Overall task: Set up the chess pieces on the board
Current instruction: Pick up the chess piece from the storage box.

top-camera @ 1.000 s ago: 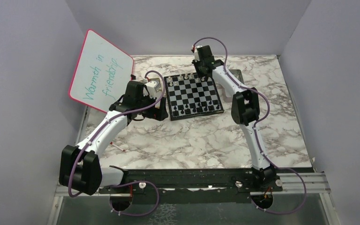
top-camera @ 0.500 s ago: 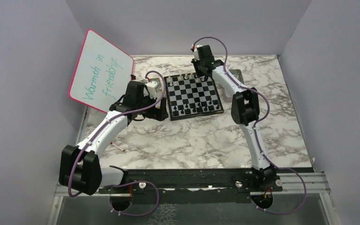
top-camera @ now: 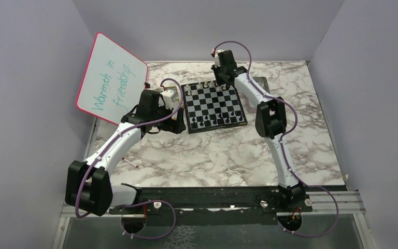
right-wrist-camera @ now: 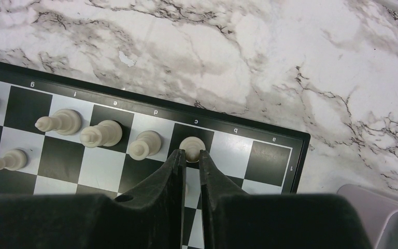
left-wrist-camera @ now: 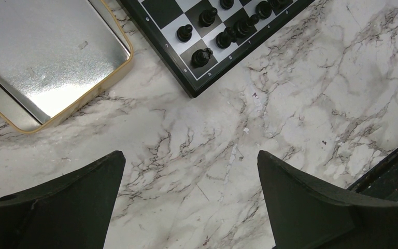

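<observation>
Currently right gripper (right-wrist-camera: 189,155) is clamped on a pale piece (right-wrist-camera: 192,147) at the board (right-wrist-camera: 269,136) c-file back-rank square; b and a squares beside it sit bare. Meanwhile left gripper (left-wrist-camera: 189,155) hangs spread off the board corner holding black pieces (left-wrist-camera: 207,18). Setup looks partly done.

Left pincer (left-wrist-camera: 190,155) wide apart, facing down; right pincer (right-wrist-camera: 190,154) stretched far, nipping pale chess piece (right-wrist-camera: 192,143)

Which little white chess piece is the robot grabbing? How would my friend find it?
Find the chessboard and its row of white pieces along the lettered edge. The white piece on the square marked c is last in that row, with bare squares beyond it, and only it sits between the tips of the right pincer.
</observation>
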Motion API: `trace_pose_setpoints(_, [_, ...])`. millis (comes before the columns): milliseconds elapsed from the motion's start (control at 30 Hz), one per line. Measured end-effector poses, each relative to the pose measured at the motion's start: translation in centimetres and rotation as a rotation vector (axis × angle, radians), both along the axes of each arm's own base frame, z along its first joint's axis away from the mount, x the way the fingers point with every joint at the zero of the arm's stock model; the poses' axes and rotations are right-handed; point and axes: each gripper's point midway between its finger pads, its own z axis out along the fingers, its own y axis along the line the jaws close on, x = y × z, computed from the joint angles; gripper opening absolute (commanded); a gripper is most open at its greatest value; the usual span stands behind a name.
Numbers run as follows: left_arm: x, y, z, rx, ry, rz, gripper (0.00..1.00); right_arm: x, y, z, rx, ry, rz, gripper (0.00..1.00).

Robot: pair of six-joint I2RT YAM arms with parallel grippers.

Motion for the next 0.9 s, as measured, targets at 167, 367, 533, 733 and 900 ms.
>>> trace_pose_setpoints(167, [0.0, 0.0, 0.0, 0.002, -0.001, 0.002, 0.99, 0.0, 0.0, -0.1, 0.002, 0.001, 0.0, 0.28])
trace_pose_setpoints(367, [0.1, 0.1, 0.0, 0.005, -0.002, 0.006, 0.99, -0.1, 0.2, -0.1, 0.012, 0.007, -0.001, 0.35])
trace_pose_setpoints(533, [0.4, 0.5, -0.2, 0.022, -0.004, 0.036, 0.99, -0.1, 0.3, 0.1, 0.022, 0.007, -0.005, 0.42])
trace_pose_setpoints(733, [1.1, 1.9, -0.1, 0.068, -0.021, 0.126, 0.99, -0.6, 0.1, 3.2, 0.045, -0.023, -0.012, 0.56])
trace_pose_setpoints(900, [1.5, 2.5, 0.8, 0.081, -0.043, 0.164, 0.99, -3.2, -0.8, 8.4, 0.098, -0.052, -0.034, 0.66])
